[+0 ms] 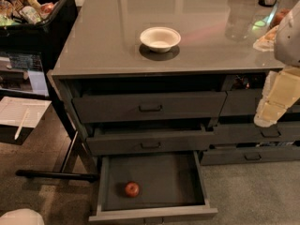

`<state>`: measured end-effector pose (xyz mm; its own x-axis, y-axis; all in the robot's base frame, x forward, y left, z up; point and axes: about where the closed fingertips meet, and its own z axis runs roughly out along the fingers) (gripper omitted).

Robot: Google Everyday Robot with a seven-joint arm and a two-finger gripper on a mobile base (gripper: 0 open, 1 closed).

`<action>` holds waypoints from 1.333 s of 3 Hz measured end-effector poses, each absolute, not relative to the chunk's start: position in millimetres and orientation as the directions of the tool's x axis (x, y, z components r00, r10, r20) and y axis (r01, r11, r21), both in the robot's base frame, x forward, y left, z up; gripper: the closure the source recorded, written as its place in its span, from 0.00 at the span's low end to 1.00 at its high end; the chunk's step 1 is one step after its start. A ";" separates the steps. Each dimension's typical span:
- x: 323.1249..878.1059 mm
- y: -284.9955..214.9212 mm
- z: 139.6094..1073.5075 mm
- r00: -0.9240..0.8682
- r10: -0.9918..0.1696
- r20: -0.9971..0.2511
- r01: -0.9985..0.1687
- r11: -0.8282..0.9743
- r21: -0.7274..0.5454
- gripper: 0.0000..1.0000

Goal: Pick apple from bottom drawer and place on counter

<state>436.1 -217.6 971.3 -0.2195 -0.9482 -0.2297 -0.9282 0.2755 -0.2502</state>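
A: Apple (pixel 132 189)?
B: Lying in the open bottom drawer (pixel 159 177), front-left of its floor, touching nothing.
A: End effector (pixel 266 116)?
B: Hanging above and right of that drawer, above bench (pixel 103 46) height. Released or clenched: released. Apple down-left from it, well apart; round, no long axis.

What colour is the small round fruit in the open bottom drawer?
The small round apple is red, camera view; gripper at far right.
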 end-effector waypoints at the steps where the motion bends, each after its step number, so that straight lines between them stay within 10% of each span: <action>1: 430.7 -214.5 938.5 -0.204 -0.939 -0.276 -0.928 0.275 -0.250 0.00; 4: 415.7 -164.0 711.7 -0.235 -0.791 -0.565 -0.938 0.337 -0.082 0.00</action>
<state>415.7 -164.0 711.7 -0.2354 -0.7909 -0.5648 -0.9378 0.3374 -0.0815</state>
